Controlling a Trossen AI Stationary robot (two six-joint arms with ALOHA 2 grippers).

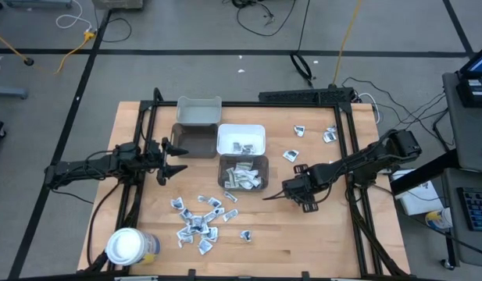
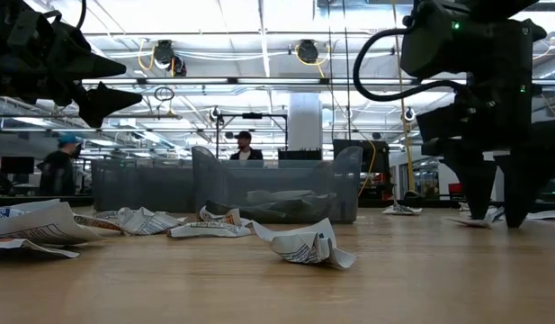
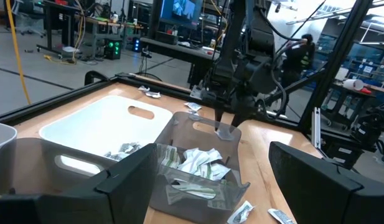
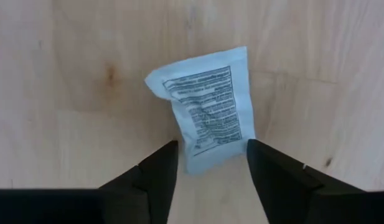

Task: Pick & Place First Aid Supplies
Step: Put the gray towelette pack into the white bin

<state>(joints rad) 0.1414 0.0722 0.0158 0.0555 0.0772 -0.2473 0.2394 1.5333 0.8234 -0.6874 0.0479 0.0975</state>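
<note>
the right gripper [image 4: 209,163] points down at the table [image 1: 319,242], just right of the clear bin [image 1: 243,172], fingers [image 4: 155,171] spread on either side of one white packet [image 4: 207,116] lying flat on the wood; contact with the packet appears absent, though the fingertips hide its near edge. the left gripper [image 1: 172,158] hovers left of the dark grey bin [image 1: 192,139], jaws parted and holding nothing. more packets lie in the clear bin, in the white bin [image 1: 241,139], and scattered [image 1: 198,221] across the near table.
</note>
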